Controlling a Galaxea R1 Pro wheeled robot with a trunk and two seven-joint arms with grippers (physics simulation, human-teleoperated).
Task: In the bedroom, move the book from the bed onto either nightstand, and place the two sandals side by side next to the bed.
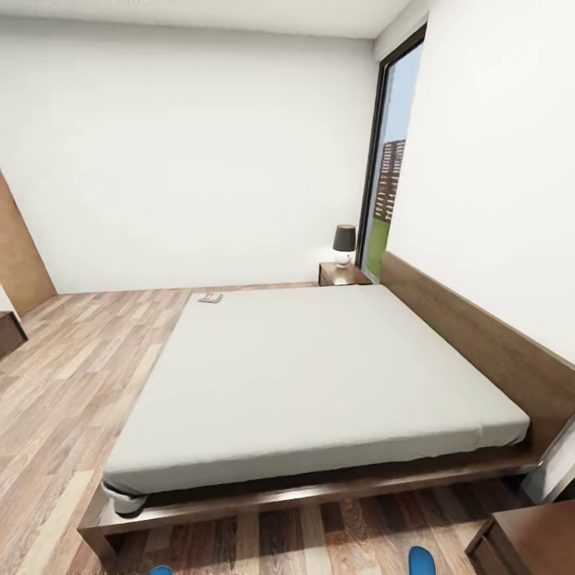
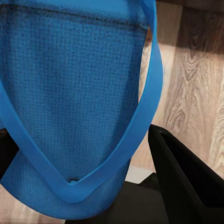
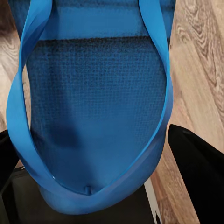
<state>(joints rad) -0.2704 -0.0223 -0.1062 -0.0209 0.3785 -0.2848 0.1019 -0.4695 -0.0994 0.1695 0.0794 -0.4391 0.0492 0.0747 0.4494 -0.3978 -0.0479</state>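
Blue sandals: one gripped in left tool (image 2: 93,205), other (image 3: 93,116) in right tool (image 3: 93,205), both over floor at the bed's (image 1: 319,375) near side. Book (image 1: 210,298) on bed's far corner. Risk: thin soles slipping, landing crooked.

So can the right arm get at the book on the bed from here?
Probably not. The book lies at the far corner of the bed, across the whole mattress, and the right gripper seems to have a sandal between its jaws.
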